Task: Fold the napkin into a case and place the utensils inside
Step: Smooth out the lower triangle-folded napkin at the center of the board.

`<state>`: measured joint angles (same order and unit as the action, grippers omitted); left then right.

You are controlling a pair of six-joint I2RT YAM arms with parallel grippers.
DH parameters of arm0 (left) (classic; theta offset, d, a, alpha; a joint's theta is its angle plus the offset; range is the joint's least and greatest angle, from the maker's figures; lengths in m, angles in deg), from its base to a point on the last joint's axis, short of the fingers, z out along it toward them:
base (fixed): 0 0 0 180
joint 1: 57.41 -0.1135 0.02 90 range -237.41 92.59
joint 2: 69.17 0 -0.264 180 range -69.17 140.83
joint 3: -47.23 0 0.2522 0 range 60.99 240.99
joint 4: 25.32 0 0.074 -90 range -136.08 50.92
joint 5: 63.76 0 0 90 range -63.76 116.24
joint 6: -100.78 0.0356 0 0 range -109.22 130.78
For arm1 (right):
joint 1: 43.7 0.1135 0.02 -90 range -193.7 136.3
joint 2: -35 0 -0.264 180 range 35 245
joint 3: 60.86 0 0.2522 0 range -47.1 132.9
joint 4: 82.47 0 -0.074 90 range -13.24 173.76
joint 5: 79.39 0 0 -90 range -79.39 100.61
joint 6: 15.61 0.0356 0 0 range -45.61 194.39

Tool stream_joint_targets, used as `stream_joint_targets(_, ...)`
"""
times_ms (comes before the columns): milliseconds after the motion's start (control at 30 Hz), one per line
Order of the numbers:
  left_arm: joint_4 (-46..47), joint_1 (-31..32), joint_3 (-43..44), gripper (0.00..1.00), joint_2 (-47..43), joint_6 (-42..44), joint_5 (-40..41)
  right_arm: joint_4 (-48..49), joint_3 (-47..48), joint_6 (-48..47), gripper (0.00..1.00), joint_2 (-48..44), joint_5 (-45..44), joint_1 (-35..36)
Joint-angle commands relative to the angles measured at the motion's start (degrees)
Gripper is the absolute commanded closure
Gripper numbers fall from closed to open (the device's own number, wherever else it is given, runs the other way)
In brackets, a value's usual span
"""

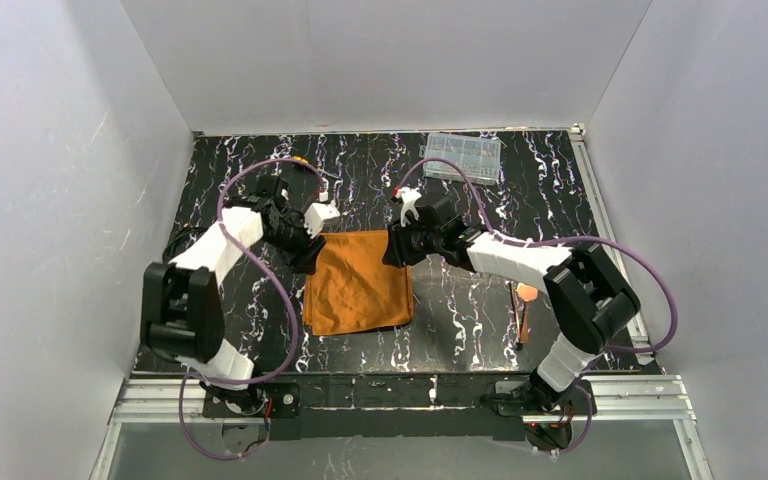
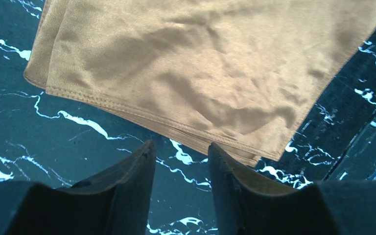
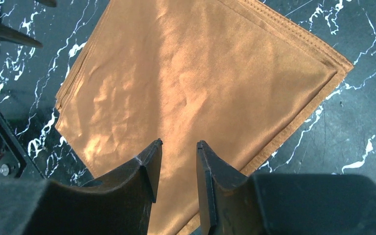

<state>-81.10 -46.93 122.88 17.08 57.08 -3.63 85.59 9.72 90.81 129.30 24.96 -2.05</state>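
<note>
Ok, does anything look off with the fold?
Slightly. The napkin is folded, but its layers sit staggered at one corner in the right wrist view, and the top is wrinkled. Nothing spilled or damaged.

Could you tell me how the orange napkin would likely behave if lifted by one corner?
The napkin will probably droop limply, since it's soft fabric. Its stacked hemmed layers may well peel apart. It looks thin, so likely light.
</note>
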Motion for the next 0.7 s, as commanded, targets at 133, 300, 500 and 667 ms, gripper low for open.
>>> stream_joint_targets(133,2.1,0.0,10.2,0.64,12.7,-9.1,4.9,3.6,6.5,-0.1,0.6,8.4,0.4,-0.5)
stream_joint_targets(300,4.4,0.0,11.9,0.6,15.9,-14.8,7.8,4.1,8.0,0.4,0.61,10.6,1.7,-1.2)
stream_joint_targets(500,4.2,-0.1,12.8,0.6,17.9,-19.1,9.9,4.1,8.3,0.6,0.6,11.5,1.8,-1.7)
stream_joint_targets(667,4.3,-0.5,14.1,0.61,19.7,-21.4,8.6,4.2,8.7,0.6,0.6,12.0,1.6,-2.4)
